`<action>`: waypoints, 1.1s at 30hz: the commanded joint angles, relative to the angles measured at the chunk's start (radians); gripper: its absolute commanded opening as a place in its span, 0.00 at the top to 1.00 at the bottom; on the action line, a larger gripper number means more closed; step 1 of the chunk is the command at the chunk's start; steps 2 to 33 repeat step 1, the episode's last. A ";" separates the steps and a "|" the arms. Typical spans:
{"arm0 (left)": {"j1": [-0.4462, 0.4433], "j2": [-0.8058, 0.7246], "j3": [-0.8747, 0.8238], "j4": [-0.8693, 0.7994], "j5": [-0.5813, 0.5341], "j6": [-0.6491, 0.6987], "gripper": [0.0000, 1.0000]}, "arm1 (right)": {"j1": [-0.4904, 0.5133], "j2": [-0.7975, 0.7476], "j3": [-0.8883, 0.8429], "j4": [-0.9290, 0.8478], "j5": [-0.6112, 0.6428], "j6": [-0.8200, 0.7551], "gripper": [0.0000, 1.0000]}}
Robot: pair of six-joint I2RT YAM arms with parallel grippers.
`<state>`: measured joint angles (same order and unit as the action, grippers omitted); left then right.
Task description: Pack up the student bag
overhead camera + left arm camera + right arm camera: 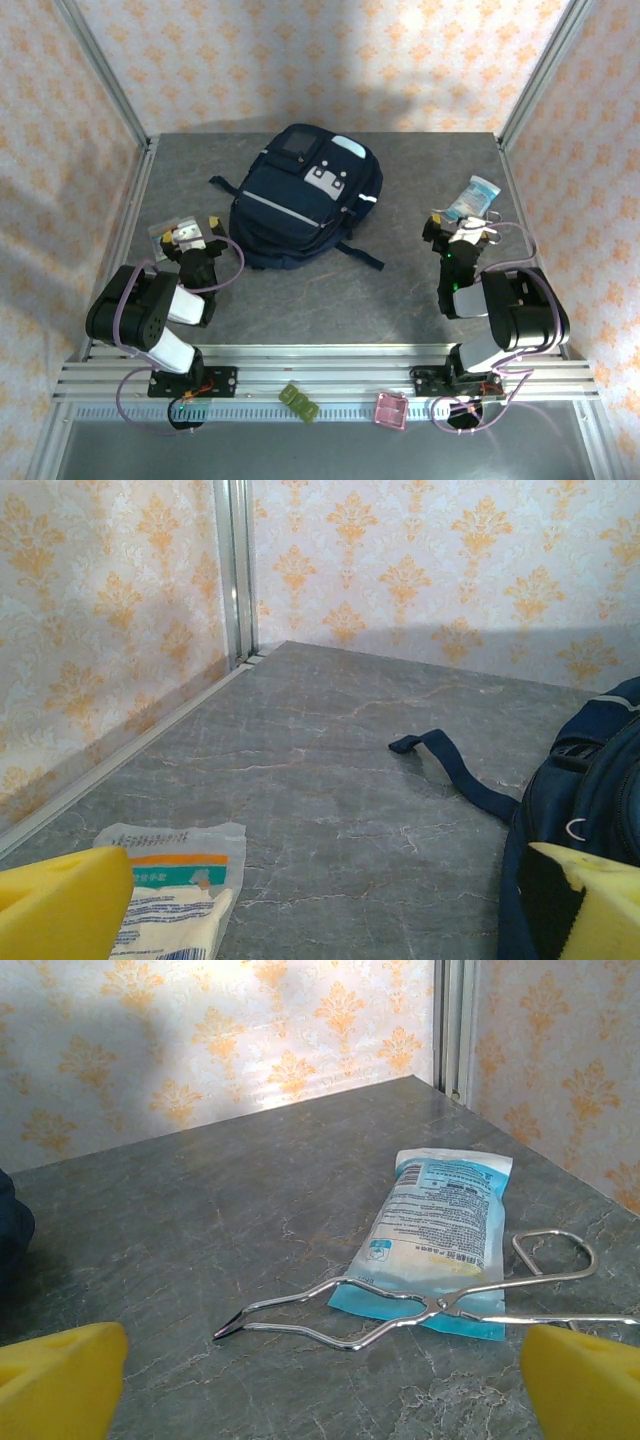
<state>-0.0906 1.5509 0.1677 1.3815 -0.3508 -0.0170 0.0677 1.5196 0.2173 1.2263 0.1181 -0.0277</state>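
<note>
The student bag [305,195] lies flat on the grey tabletop [400,300], between the two claws and a little farther out than either, with its front pocket facing up.

Behind both claws, on the metal rail at the near edge, sit a small green piece [298,403] and a small pink piece [390,410].

The left claw [195,238] is spread wide and grips nothing. In the left wrist view its yellow fingertips [60,900] stand at the two edges of the picture. Just ahead of its left finger lies a white packet [175,880] with orange and teal print, partly hidden by that finger. To the right of this claw [325,910] the bag's navy side [580,800] rises close by. Farther ahead, a dark strap [450,770] trails loose across the stone.

The right claw [465,228] is also spread wide and empty. In its wrist view the yellow fingertips [55,1380] are far apart. Just ahead of this claw [320,1385] lie metal forceps [440,1305], their tips pointing left and their ring handles to the right. They rest across the near end of a pale blue packet [440,1240], which stretches away toward the far right corner. A dark sliver of the bag [10,1230] shows far to the left.
</note>
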 commanded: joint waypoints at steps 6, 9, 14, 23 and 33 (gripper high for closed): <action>0.009 -0.002 0.012 0.046 0.006 0.003 0.00 | -0.009 -0.003 0.009 0.014 -0.012 0.003 0.00; 0.009 -0.002 0.012 0.046 0.006 0.003 0.00 | -0.009 -0.003 0.009 0.014 -0.012 0.003 0.00; 0.009 -0.002 0.012 0.046 0.006 0.003 0.00 | -0.009 -0.003 0.009 0.014 -0.012 0.003 0.00; 0.009 -0.002 0.012 0.046 0.006 0.003 0.00 | -0.009 -0.003 0.009 0.014 -0.012 0.003 0.00; 0.009 -0.002 0.012 0.046 0.006 0.003 0.00 | -0.009 -0.003 0.009 0.014 -0.012 0.003 0.00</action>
